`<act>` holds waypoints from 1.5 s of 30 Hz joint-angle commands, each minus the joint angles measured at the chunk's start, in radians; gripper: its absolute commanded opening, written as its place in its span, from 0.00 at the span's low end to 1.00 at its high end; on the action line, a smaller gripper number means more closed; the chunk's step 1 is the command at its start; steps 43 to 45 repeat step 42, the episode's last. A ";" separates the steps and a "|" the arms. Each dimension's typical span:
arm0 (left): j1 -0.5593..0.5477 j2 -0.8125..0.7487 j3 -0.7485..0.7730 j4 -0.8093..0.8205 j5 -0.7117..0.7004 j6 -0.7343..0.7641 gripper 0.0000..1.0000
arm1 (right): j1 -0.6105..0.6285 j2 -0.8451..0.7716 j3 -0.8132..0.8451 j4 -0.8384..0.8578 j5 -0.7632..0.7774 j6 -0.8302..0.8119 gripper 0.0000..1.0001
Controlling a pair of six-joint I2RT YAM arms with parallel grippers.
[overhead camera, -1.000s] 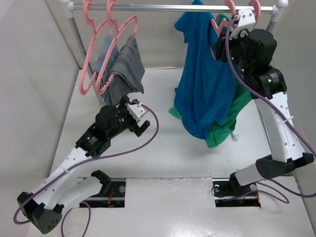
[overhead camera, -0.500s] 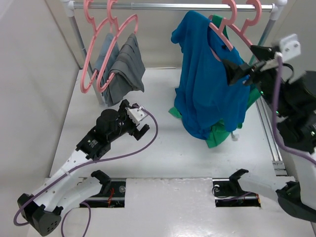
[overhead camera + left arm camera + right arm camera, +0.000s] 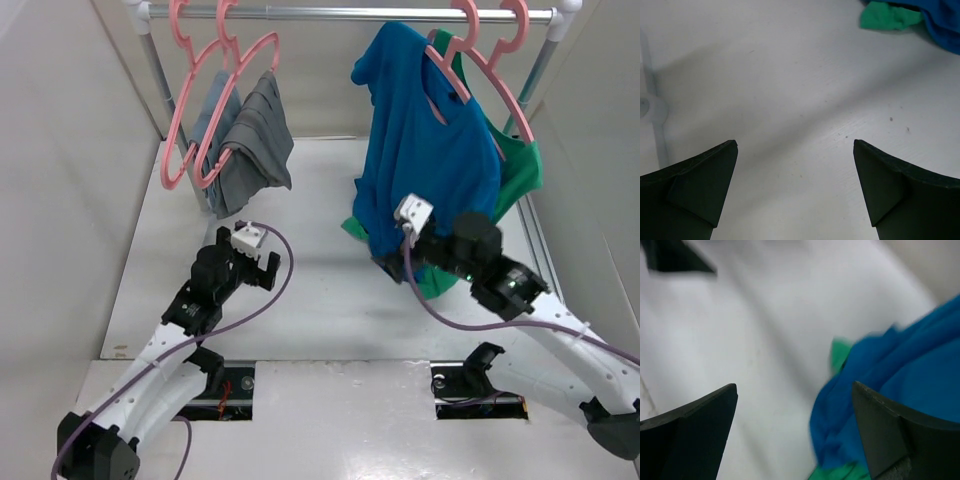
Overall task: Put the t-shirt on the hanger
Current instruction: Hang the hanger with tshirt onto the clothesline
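Observation:
The bright blue t-shirt (image 3: 425, 170) hangs from the rail on the pink hanger (image 3: 436, 82), which shows inside its neck. Its lower hem bunches on the table. My right gripper (image 3: 386, 262) is well above the table, in front of the t-shirt's lower part, open and holding nothing. In the right wrist view the t-shirt (image 3: 900, 375) lies beside the right finger of the right gripper (image 3: 795, 390). My left gripper (image 3: 264, 270) sits open above the bare table, left of the t-shirt. Only table shows between the fingers of the left gripper (image 3: 795, 150), with the t-shirt's edge (image 3: 945, 30) at the far right.
A green top (image 3: 520, 170) hangs on a second pink hanger (image 3: 505, 100) behind the t-shirt, its hem (image 3: 887, 17) on the table. Grey garments (image 3: 250, 140) hang on pink hangers (image 3: 190, 120) at the rail's (image 3: 330, 14) left end. A rack post (image 3: 160, 80) stands at the back left.
My right gripper let go at the hanger by the rail, opened, and swung down to the t-shirt's lower part. The t-shirt stays hanging. My left arm drew back slightly.

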 commanded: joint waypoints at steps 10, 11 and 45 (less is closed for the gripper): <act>0.127 -0.073 -0.084 0.210 0.009 -0.115 1.00 | 0.029 -0.243 -0.527 0.089 0.326 0.449 0.99; 0.136 -0.073 -0.084 0.210 0.019 -0.115 1.00 | 0.016 -0.256 -0.553 0.089 0.355 0.477 0.99; 0.236 -0.104 -0.102 0.228 0.094 -0.125 1.00 | -0.038 -0.452 -0.647 -0.094 0.617 0.780 0.99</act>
